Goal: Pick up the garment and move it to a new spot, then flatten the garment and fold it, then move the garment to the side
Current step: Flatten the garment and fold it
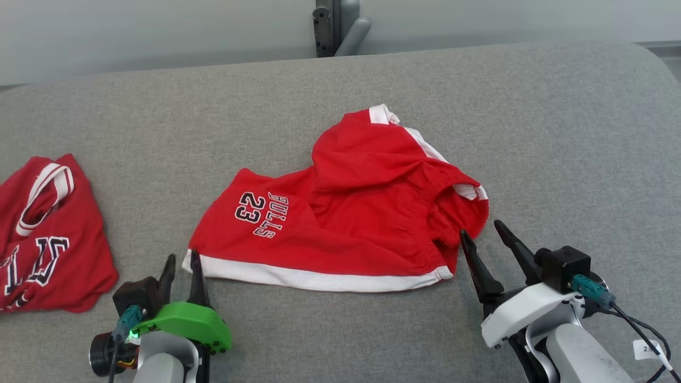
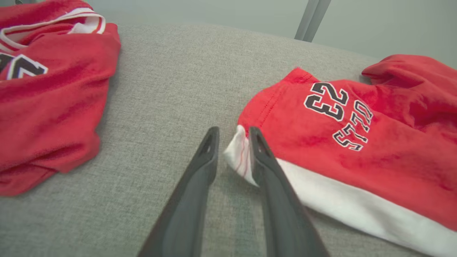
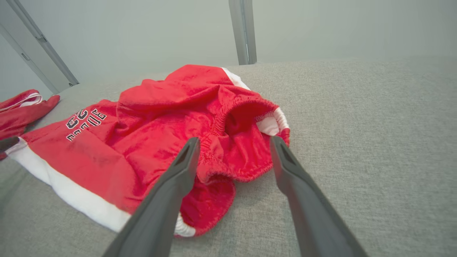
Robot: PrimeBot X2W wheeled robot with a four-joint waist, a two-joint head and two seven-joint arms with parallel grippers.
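The garment (image 1: 362, 213), red shorts, lies crumpled at the centre of the grey padded surface (image 1: 558, 133). Expect light, limp cloth that sags when lifted, so grip at 2 points: white hem corner (image 2: 237, 153) and elastic waistband (image 3: 235, 107).

Right gripper (image 1: 480, 229): fingers wide, straddling the waistband edge.

Left gripper (image 1: 182, 256): fingers narrow, hem corner between them, not visibly clamped.

Legible lettering (image 1: 263, 213): "BULLS", "23".

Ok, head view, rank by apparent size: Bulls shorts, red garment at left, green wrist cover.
1. Bulls shorts
2. red garment, though cut off by the frame edge
3. green wrist cover, though nearest the camera
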